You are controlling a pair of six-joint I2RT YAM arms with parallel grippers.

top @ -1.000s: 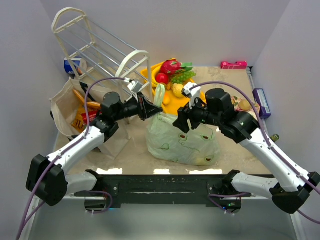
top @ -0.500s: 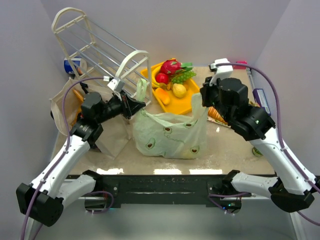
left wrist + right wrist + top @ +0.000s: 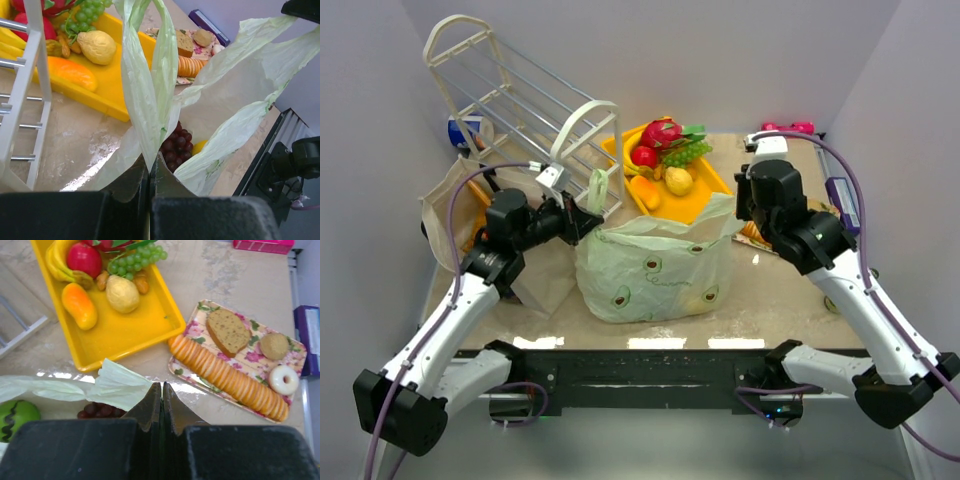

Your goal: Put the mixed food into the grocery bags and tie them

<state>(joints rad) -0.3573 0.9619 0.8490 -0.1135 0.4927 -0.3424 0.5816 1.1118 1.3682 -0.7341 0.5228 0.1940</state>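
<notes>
The pale-green plastic bag (image 3: 650,270) stands in the middle of the table with its mouth stretched open. My left gripper (image 3: 590,217) is shut on the bag's left loop handle (image 3: 150,75), which stands up from the jaws. My right gripper (image 3: 740,212) is shut on the bag's right handle (image 3: 117,385). Inside the bag lie purple grapes (image 3: 175,145), a yellow piece (image 3: 201,146) and a small watermelon (image 3: 15,417). The beige tote (image 3: 445,205) stands at the left behind my left arm, with something orange showing in it.
A yellow tray (image 3: 710,185) with toy fruit sits behind the bag. A floral plate of crackers and bread (image 3: 240,365) lies to the right. A white wire rack (image 3: 520,100) stands at the back left. A purple box (image 3: 842,205) and a pink box (image 3: 788,129) lie at the right edge.
Both grippers have moved apart from over the bag, each pulling a handle outward. The bag's mouth has stretched wide and the bag has shifted a little left.
</notes>
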